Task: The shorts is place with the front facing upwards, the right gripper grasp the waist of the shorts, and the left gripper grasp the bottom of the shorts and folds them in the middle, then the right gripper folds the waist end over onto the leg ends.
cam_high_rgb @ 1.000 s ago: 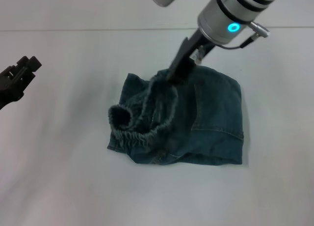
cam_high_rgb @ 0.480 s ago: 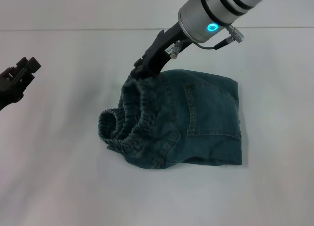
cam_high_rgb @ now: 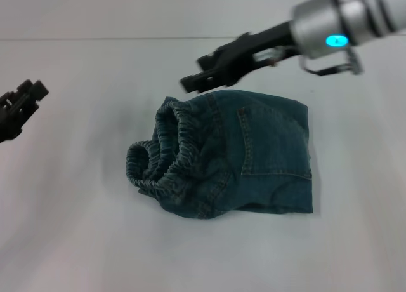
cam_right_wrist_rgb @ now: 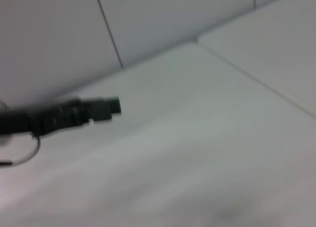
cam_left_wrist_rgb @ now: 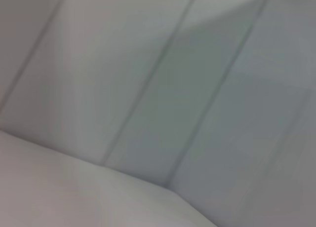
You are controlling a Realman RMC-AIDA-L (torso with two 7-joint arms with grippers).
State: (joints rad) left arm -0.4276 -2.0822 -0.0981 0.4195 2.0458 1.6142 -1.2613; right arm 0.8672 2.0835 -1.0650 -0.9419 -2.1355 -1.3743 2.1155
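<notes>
On the white table [cam_high_rgb: 76, 241], at the centre of my head view, I see the shorts [cam_high_rgb: 254, 155] lying folded into a compact bundle. Their flat denim panel with a stitched pocket lies toward 3 o'clock, and the waist [cam_high_rgb: 162, 155], a ruffled elastic band, curls up in loops toward 9 o'clock. Above the bundle's 12 o'clock edge hangs the right gripper [cam_high_rgb: 190, 84], clear of the fabric and holding nothing; I cannot tell whether its fingers are spread or pressed together. At the far 9 o'clock edge sits the left gripper [cam_high_rgb: 25, 101], well apart from the shorts, its finger state likewise unclear to me.
</notes>
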